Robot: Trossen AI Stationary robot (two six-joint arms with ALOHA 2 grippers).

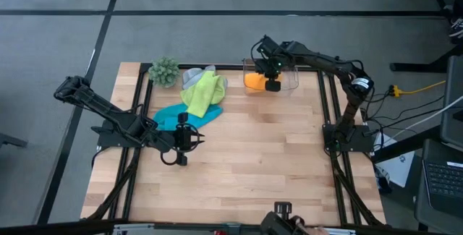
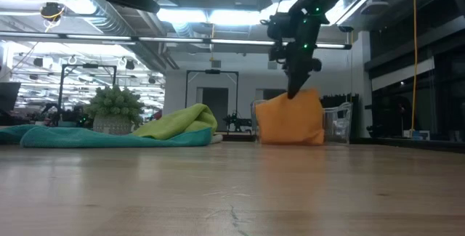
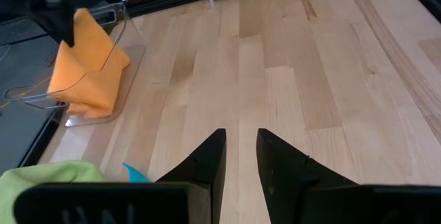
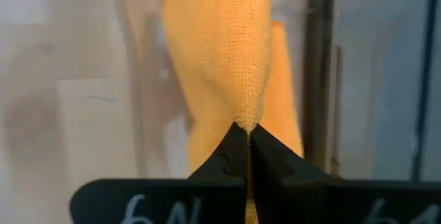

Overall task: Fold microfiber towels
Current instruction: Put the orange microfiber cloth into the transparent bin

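The orange towel (image 2: pixel 290 123) stands bunched into a peak in the clear plastic box (image 1: pixel 291 77) at the table's far right. My right gripper (image 2: pixel 294 91) is above it, shut on its top. The lime green towel (image 1: pixel 203 94) lies crumpled over the turquoise towel (image 1: pixel 166 116) and the light grey towel (image 1: pixel 192 76) at the far left. My left gripper (image 3: pixel 241 138) hovers beside the turquoise towel's near edge, open a little, with nothing between its fingers. My right gripper pinches the peak of the orange towel (image 4: pixel 246 114) between its two fingertips, a gathered fold of cloth. The fingers come steeply from above. The towel hangs below them in a cone, and its lower part (image 2: pixel 289 138) rests in the box.
A small green fuzzy plant (image 1: pixel 164 71) stands at the far left corner. Black frame rails (image 1: pixel 329 112) run along the table's sides. Bare wood (image 1: pixel 260 155) spreads across the middle and near side of the table.
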